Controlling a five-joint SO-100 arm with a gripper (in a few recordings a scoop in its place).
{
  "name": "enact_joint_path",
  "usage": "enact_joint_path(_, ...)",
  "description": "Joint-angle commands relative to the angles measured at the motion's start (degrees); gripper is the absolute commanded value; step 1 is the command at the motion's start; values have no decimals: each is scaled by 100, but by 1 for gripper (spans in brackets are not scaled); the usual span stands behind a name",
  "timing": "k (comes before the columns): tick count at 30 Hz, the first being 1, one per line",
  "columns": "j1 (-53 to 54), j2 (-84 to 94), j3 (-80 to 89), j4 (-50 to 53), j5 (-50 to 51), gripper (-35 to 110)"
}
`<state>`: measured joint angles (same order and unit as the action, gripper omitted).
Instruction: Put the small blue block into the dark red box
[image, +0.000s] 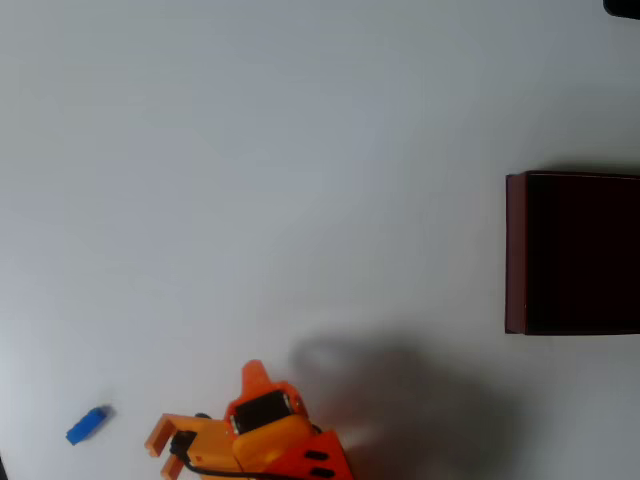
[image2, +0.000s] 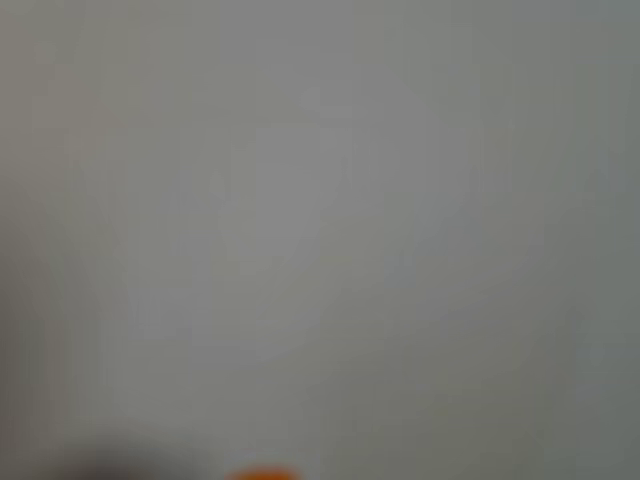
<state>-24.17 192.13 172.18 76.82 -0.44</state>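
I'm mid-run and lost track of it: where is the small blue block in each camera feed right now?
Overhead view: the small blue block lies on the white table near the bottom left corner, left of the orange end effector and apart from it.
Wrist view: the block is not in this picture, a blurred stretch of table.
Shared landmark: the white tabletop.

My overhead camera looks straight down from well above onto pale grey matte tabletop (image: 250, 150); orange plastic arm (image: 265, 435) enters at bottom edge. My wrist camera sits close over tabletop (image2: 320, 220), blurred, orange sliver at bottom edge. Shared between views: pale tabletop surface; exact patch, cannot tell.
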Motion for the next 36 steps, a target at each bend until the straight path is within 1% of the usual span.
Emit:
enact_joint_path(1,53,18,0,53,62,1)
enact_joint_path(22,53,18,0,53,62,1)
enact_joint_path(28,35,18,0,53,132,5)
enact_joint_path(30,88,18,0,35,404,7)
enact_joint_path(32,229,18,0,26,932,7)
enact_joint_path(36,615,26,-35,44,1898,1)
